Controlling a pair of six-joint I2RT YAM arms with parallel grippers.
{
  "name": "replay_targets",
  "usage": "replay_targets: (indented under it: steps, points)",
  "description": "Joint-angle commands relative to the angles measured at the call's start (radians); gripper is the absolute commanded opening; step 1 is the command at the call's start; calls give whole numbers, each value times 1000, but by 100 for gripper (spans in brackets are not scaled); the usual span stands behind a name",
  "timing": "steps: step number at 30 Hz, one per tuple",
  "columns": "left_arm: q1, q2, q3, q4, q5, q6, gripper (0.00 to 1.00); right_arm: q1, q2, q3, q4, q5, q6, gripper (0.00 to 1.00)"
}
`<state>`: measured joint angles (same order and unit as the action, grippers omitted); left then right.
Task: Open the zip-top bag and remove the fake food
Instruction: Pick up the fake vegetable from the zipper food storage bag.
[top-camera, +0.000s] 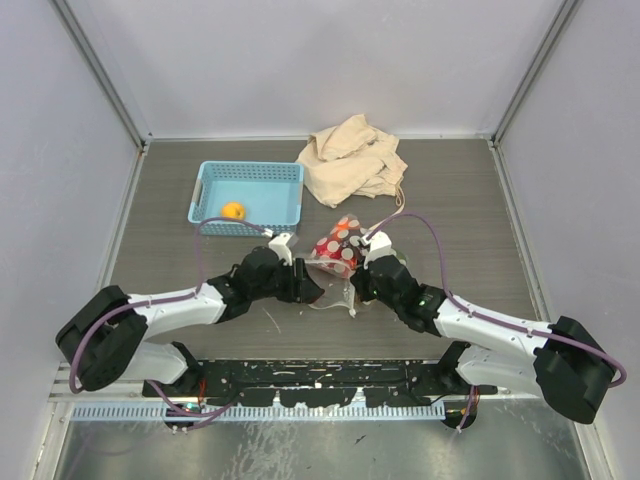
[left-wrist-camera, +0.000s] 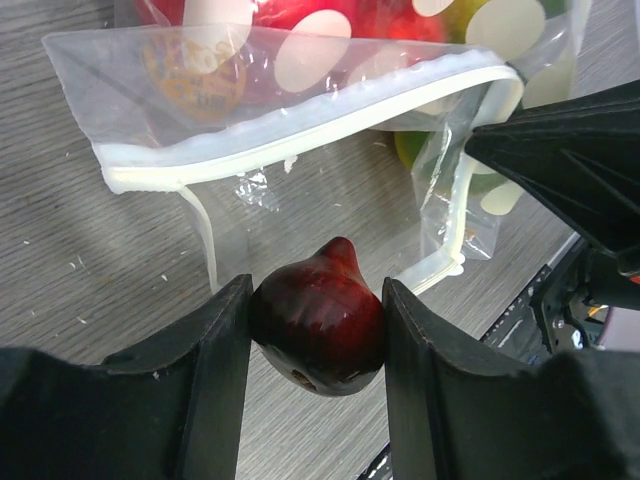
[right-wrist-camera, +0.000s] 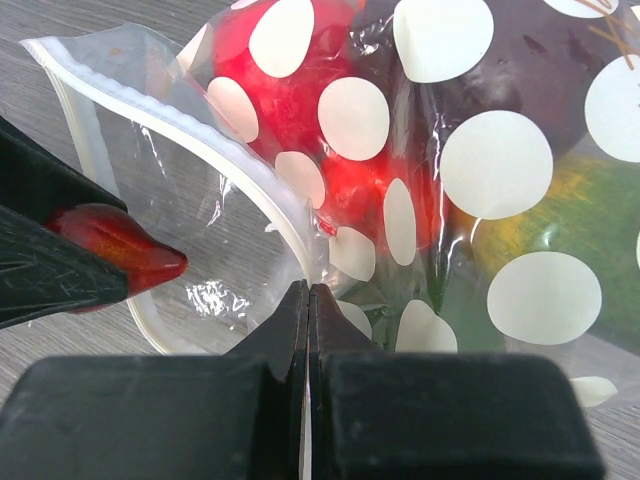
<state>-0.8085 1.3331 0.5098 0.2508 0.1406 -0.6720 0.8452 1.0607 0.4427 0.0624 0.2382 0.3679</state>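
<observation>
1. The zip-top bag (top-camera: 338, 248) lies mid-way across the table (top-camera: 450, 200), between my two grippers, mouth gaping. It looks like limp, slippery film, so I judge the stiffer zip strip (left-wrist-camera: 300, 125) the best place to pinch.
2. The fake food (right-wrist-camera: 290, 100) inside looks light, hard and glossy.
3. My left gripper (left-wrist-camera: 316, 295), half spread, clamps a maroon piece (left-wrist-camera: 320, 335) outside the mouth.
4. My right gripper (right-wrist-camera: 308, 295) is pressed flat together on the bag's lip. The wrist views and the top view show both grips.

Grey table (top-camera: 450, 200): basket (top-camera: 250, 166) (blue), cloth bag (top-camera: 350, 160), zip-top bag (top-camera: 338, 248).
</observation>
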Motion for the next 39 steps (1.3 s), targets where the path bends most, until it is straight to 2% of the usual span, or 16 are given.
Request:
replay_targets:
  steps: [1,11,19,28,35,39]
  points:
    - [7,-39,11,81,29,-29,7,3,2,4,27,17,-19,1]
    - [29,-98,-11,168,85,-101,7,3,-5,-6,46,-11,-22,1]
    - [124,-133,-21,191,199,-157,7,3,-9,-12,55,-12,-26,1]
    - [346,-202,6,133,344,-166,7,3,-22,-21,60,-12,-27,1]
    - [550,-202,51,94,438,-168,7,3,-21,-23,63,-11,-29,1]
    - [626,-180,84,93,458,-178,7,3,-16,-21,65,-46,-31,1]
